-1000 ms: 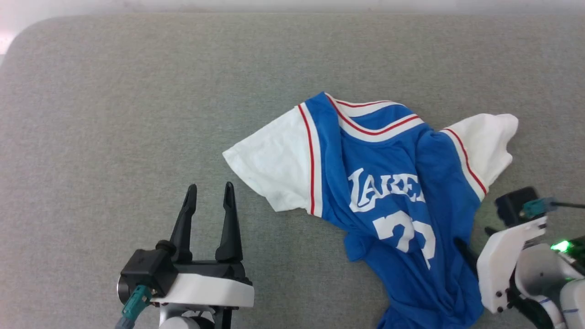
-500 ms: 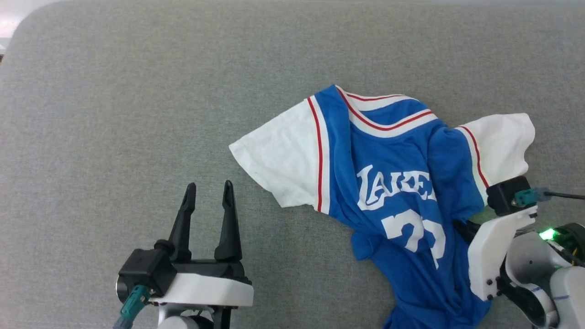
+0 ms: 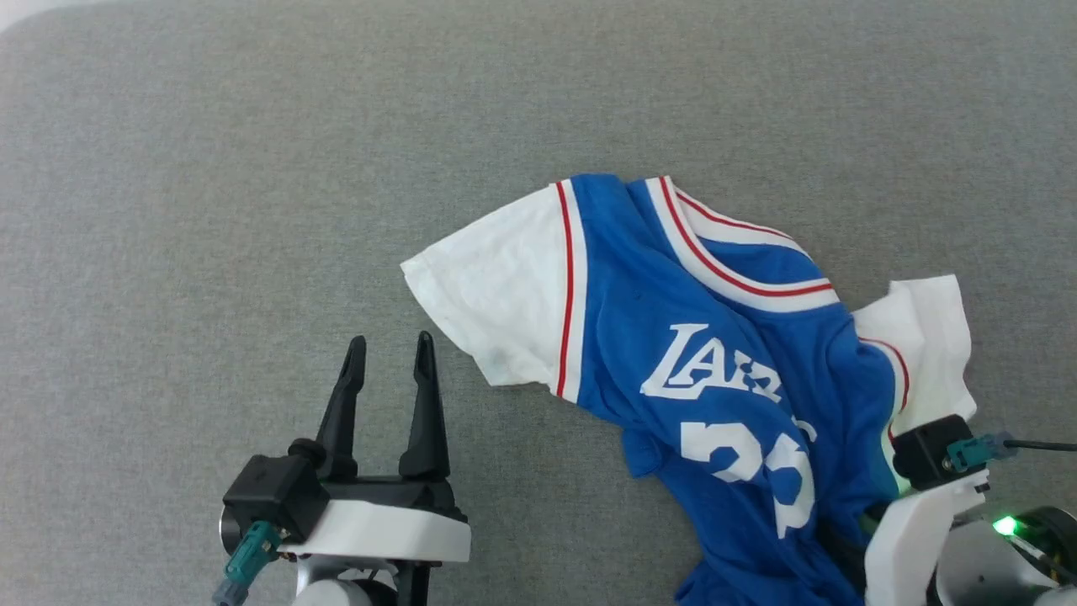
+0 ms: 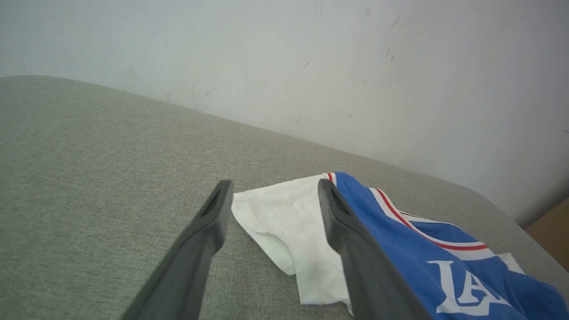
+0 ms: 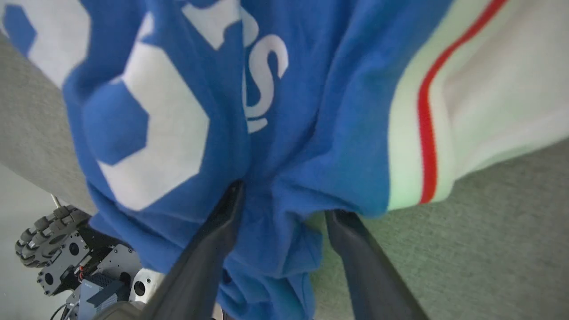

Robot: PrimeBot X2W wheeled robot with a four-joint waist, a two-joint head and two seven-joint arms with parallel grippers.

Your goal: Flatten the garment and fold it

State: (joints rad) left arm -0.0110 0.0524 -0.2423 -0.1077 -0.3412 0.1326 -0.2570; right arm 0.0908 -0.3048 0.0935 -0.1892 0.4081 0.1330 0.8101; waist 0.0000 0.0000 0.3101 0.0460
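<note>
The garment [image 3: 715, 337], a bright blue jersey with white sleeves, red trim and white lettering, lies crumpled on the grey surface at centre right. Its left sleeve [image 3: 496, 303] is spread out; its right sleeve [image 3: 925, 337] is bunched against my right arm's camera housing [image 3: 930, 450]. In the right wrist view, my right gripper [image 5: 286, 200] has its fingers apart, with blue cloth [image 5: 311, 111] bunched between them and draped over the tips. My left gripper [image 3: 389, 341] stands open and empty just left of the white sleeve [image 4: 289, 222], which shows between its fingers [image 4: 213, 222].
The grey upholstered surface [image 3: 252, 168] stretches wide to the left and behind the garment. A pale wall [image 4: 311, 66] rises beyond its far edge. My wheeled base [image 5: 49, 240] shows below the surface's near edge, under the hanging hem.
The garment's right side has been dragged toward me; its right sleeve now crumples near my right wrist and the collar sits skewed. The head camera has also shifted. The left gripper stays still.
</note>
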